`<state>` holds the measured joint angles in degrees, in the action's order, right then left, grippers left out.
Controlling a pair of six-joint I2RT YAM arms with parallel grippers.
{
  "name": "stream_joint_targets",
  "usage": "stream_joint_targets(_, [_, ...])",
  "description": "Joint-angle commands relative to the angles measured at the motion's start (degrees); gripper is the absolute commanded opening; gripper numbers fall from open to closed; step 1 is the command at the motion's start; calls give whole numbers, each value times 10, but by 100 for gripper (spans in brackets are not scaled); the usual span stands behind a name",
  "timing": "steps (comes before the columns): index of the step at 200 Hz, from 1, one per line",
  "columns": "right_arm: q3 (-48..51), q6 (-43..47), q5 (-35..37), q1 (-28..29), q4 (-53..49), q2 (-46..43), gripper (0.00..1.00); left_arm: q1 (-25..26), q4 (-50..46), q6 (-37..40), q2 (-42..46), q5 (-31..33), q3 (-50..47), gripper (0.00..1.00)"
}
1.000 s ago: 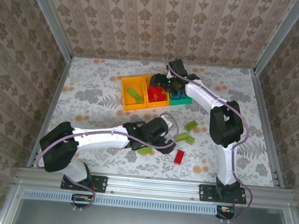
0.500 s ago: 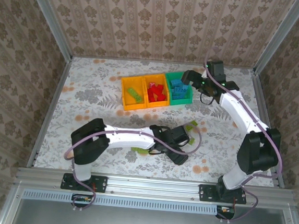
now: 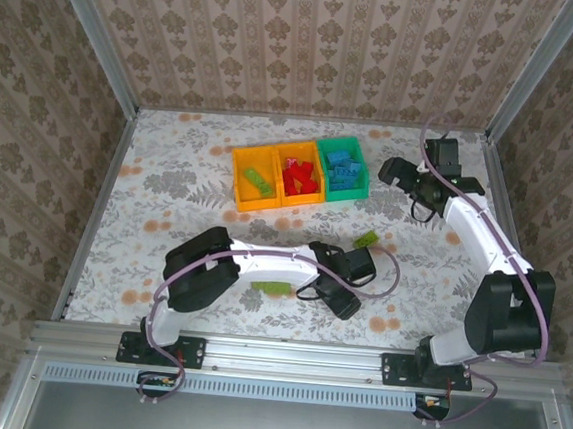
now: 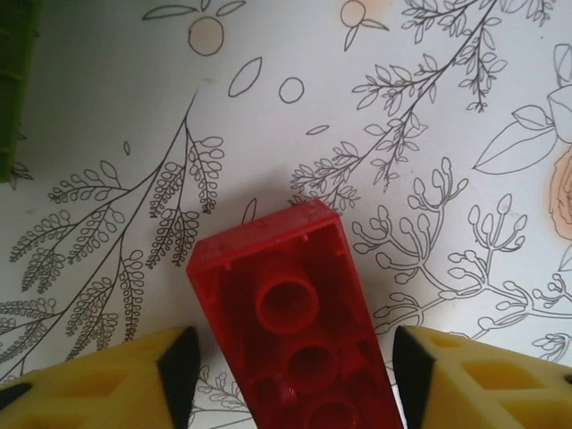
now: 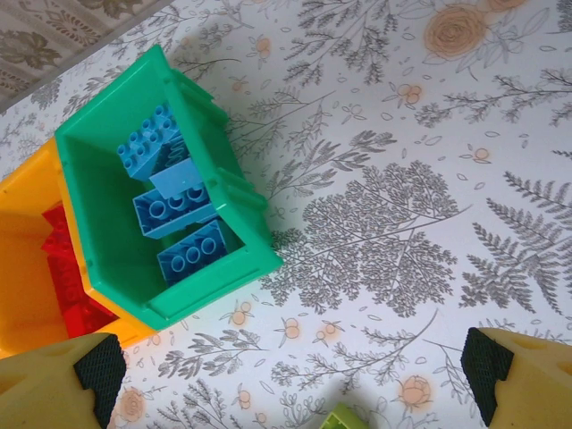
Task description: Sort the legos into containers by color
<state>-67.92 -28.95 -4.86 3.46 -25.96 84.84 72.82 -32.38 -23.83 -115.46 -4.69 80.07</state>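
A red lego [image 4: 295,331] lies underside up on the table, between the pads of my left gripper [image 4: 297,371]. The jaws are open, with a narrow gap on each side of it. In the top view the left gripper [image 3: 346,285] hangs low over the front middle of the table and hides that brick. The containers stand in a row at the back: an orange bin [image 3: 237,185] with a lime lego [image 3: 259,180], an orange bin [image 3: 301,200] with red legos [image 3: 298,178], and a green bin [image 3: 340,195] with blue legos [image 5: 174,210]. My right gripper [image 3: 396,171] hovers open and empty to the right of the green bin [image 5: 214,281].
Loose lime legos lie on the floral tablecloth: one [image 3: 366,240] right of centre and one [image 3: 272,288] beside the left arm. Another lime brick [image 4: 13,80] lies to the left of the left gripper. Metal rails and patterned walls close in the table.
My left gripper moved right over the red lego and its jaws narrowed around it. My right gripper drew back from above the bins to their right side and stayed open.
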Motion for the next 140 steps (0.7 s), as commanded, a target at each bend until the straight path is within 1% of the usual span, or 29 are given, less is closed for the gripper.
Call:
stream_joint_targets(1, [16,10,4,-6,-13,-23,100,-1,-31,0,-14,-14,9,50])
stream_joint_targets(14, [25,10,1,-7,-13,-26,100,-4,-30,1,-11,-11,7,37])
stream_joint_targets(24, [31,10,-1,-6,-14,-29,100,-8,-30,0,-3,-4,2,30])
stream_joint_targets(41, [44,9,-7,-6,-12,-36,100,-20,-29,0,18,8,-9,25])
stream_joint_targets(64, [76,11,-28,-4,3,-48,98,-51,-24,-3,68,18,-30,24])
stream_joint_targets(74, [94,14,-30,2,10,-76,96,-69,-23,0,96,24,-35,24])
stream_joint_targets(100, [143,28,2,29,3,-113,95,-134,-26,24,146,24,-21,25])
stream_joint_targets(120, [192,20,13,54,-5,-146,95,-192,-25,44,153,6,7,25])
stream_joint_targets(140, [241,-15,27,88,-16,-178,94,-251,-30,55,127,-15,46,25])
